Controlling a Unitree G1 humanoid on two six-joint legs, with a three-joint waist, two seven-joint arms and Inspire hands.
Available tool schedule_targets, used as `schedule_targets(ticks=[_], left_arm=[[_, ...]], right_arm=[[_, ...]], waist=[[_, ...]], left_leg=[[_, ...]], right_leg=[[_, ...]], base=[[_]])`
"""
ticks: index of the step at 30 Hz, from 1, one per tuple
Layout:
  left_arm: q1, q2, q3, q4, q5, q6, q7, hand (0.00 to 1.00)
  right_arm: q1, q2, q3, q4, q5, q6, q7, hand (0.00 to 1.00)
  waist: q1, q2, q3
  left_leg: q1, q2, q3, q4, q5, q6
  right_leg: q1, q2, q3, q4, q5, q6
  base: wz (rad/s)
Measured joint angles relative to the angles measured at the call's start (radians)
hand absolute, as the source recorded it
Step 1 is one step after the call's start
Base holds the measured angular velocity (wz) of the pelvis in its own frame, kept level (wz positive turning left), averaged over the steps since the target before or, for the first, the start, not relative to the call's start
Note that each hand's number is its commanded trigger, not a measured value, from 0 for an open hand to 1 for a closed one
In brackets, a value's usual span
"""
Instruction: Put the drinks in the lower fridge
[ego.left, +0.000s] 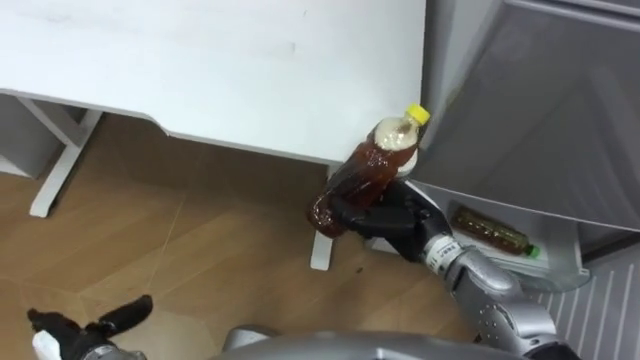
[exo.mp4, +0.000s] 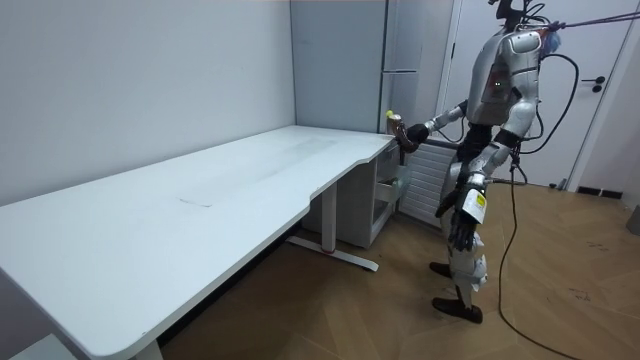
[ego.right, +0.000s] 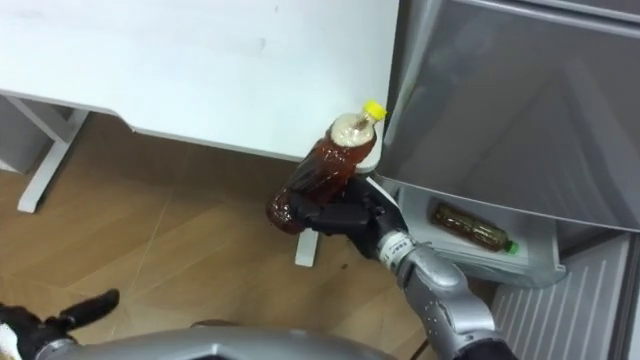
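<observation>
A brown tea bottle (ego.left: 365, 170) with a yellow cap is tilted in the air just off the white table's corner, cap toward the fridge. My right hand (ego.left: 385, 218) is shut on its lower half, fingers curled round it. Right beside it, the grey fridge (ego.left: 540, 110) has its lower compartment open. On the white shelf (ego.left: 560, 272) there, a second brown bottle (ego.left: 490, 233) with a green cap lies on its side. My left hand (ego.left: 95, 325) hangs low at the lower left with its fingers spread, holding nothing. In the room view I stand at the table's end, facing the fridge (exo.mp4: 400, 60), holding out the bottle (exo.mp4: 397, 130).
The white table (ego.left: 200, 60) fills the upper left, and its white legs (ego.left: 55, 170) stand on the wooden floor (ego.left: 200, 250). The table's corner and the fridge front are close together around the held bottle.
</observation>
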Motion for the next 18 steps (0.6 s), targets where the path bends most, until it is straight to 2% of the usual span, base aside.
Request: schedule_targets(ticks=[3,7,8,9,11,13,15,17,18], left_arm=[[0.003,-0.004,-0.005,0.086,0.001,0.055,-0.116,0.0],[-0.001,-0.011,-0.03,0.127,0.005,0.095,-0.235,0.0],[-0.003,-0.017,-0.042,0.135,0.016,0.1,-0.273,0.0],[-0.003,-0.019,-0.046,0.139,0.023,0.104,-0.291,0.0],[-0.012,-0.032,-0.043,0.146,0.068,0.116,-0.36,0.0],[-0.034,-0.036,-0.043,0.167,0.101,0.119,-0.404,0.0],[-0.044,-0.036,-0.043,0.171,0.107,0.123,-0.436,0.0],[-0.062,-0.035,-0.042,0.175,0.124,0.125,-0.485,0.0],[-0.065,-0.035,-0.043,0.175,0.125,0.125,-0.496,0.0]], right_arm=[[-0.011,-0.001,-0.01,-0.04,-0.126,0.008,-0.001,1.0],[-0.015,0.007,-0.029,-0.094,-0.246,0.004,-0.009,1.0],[-0.013,0.009,-0.045,-0.111,-0.296,0.004,-0.014,1.0],[-0.011,0.009,-0.05,-0.12,-0.321,0.004,-0.021,1.0],[-0.004,0.013,-0.073,-0.149,-0.424,0.003,-0.06,1.0],[0.014,0.012,-0.084,-0.174,-0.487,0.002,-0.077,1.0],[0.016,0.013,-0.091,-0.174,-0.552,0.001,-0.102,1.0],[0.016,0.012,-0.104,-0.174,-0.617,-0.031,-0.152,1.0],[0.017,0.014,-0.109,-0.174,-0.635,-0.035,-0.168,1.0]], waist=[[-0.021,0.004,0.002],[-0.057,0.014,0.0045],[-0.072,0.023,0.0079],[-0.076,0.027,0.0079],[-0.101,0.034,0.0014],[-0.118,0.041,-0.0002],[-0.137,0.042,-0.0011],[-0.151,0.038,-0.001],[-0.153,0.036,-0.0011]], left_leg=[[-0.008,0.0,0.005,0.002,-0.001,0.001],[-0.028,0.0,0.004,0.008,-0.001,0.001],[-0.032,-0.001,0.003,0.01,-0.001,0.001],[-0.033,-0.001,0.005,0.01,-0.001,0.001],[-0.04,-0.001,0.009,0.01,-0.001,0.001],[-0.044,-0.001,0.009,0.011,0.0,0.001],[-0.045,0.0,0.01,0.014,0.0,0.001],[-0.043,0.0,0.015,0.021,0.0,0.001],[-0.042,0.0,0.02,0.021,0.0,0.001]], right_leg=[[-0.004,0.0,0.001,0.0,0.001,-0.001],[-0.02,0.0,0.002,0.001,0.003,-0.002],[-0.022,-0.001,0.002,0.001,0.004,-0.001],[-0.024,-0.001,0.003,0.001,0.004,-0.001],[-0.035,0.0,0.009,0.003,0.004,-0.001],[-0.038,0.0,0.009,0.003,0.004,-0.001],[-0.038,0.0,0.012,0.003,0.004,-0.001],[-0.038,0.0,0.018,0.003,0.004,-0.001],[-0.04,0.001,0.023,0.004,0.004,-0.001]], base=[[0.0],[0.0],[0.0],[-0.04],[-0.07],[0.0],[0.0],[-0.07],[-0.16]])
